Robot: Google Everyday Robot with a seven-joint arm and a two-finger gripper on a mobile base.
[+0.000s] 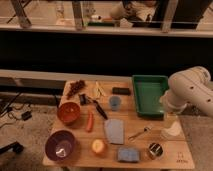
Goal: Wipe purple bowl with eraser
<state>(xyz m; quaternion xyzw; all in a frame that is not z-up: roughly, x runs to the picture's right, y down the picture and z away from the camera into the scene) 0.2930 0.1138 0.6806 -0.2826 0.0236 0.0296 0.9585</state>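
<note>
A pale wooden table [172, 152] stands on speckled flooring beneath a dark wall and a metal-posted railing. The wide round purple bowl [61, 145] sits at the table's near left corner. The small flat black eraser [121, 91] lies by the far edge, just left of a green plastic tray [149, 95]. The robot's white arm [187, 90] reaches over the right edge, its tool [172, 131] spread wide, gripping nothing.

Colours: purple bowl [53, 142]; black eraser [121, 90]; orange-red bowl [68, 113]; green tray [149, 95]; blue cup [115, 103]; grey-blue cloth [114, 131]; tan wood table [172, 155].
</note>
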